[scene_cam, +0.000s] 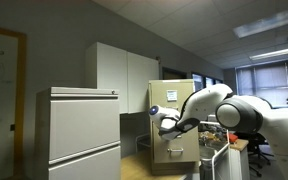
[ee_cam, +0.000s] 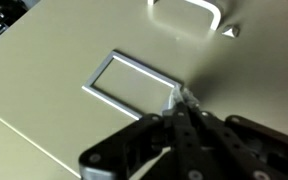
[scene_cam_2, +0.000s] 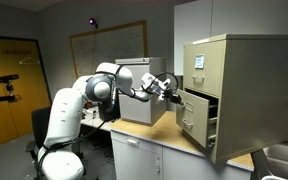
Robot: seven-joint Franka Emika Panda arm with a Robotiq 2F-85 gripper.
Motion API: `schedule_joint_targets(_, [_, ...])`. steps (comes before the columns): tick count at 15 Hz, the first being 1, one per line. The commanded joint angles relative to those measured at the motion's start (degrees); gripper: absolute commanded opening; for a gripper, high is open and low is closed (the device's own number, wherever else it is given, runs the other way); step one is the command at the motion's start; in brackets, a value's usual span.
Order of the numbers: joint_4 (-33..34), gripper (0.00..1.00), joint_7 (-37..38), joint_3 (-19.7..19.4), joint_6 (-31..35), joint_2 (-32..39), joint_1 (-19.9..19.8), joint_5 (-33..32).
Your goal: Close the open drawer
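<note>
While the drawer stands pulled out of the tan cabinet, the hand meets its front. The wrist view shows the fingers pressed together, tips touching the panel beside the label frame, near the handle.

In an exterior view the drawer juts left from the tan cabinet at centre right, with the tool at its front. Free air lies lower left of that front, above the table. A grey cabinet blocks the centre behind.
</note>
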Motion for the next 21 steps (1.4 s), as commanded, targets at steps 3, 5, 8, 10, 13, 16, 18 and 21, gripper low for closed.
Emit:
schedule_joint_targets(3, [12.2, 0.01, -4.9, -2.7, 12.6, 10.1, -4.9, 8.3])
schedule_joint_targets(5, [3.4, 0.01, -0.1, -4.5, 17.5, 5.7, -2.3, 4.8])
schedule_joint_targets(8, [-2.9, 0.01, 10.4, -7.2, 25.1, 2.9, 0.2, -7.4])
schedule_joint_targets(10, [1.3, 0.02, 15.9, -8.1, 28.7, 6.8, -0.6, -10.3])
schedule_joint_targets(13, [8.2, 0.02, 17.5, -9.5, 28.7, 10.8, -2.1, -8.8])
schedule_joint_targets(16, [10.6, 0.01, 19.7, -11.0, 26.5, 11.9, -1.1, -10.0])
schedule_joint_targets(18, [12.1, 0.01, 19.8, -11.9, 24.2, 12.8, -0.4, -10.1])
schedule_joint_targets(21, [14.2, 0.01, 18.3, -11.6, 19.4, 13.8, -0.3, -7.9])
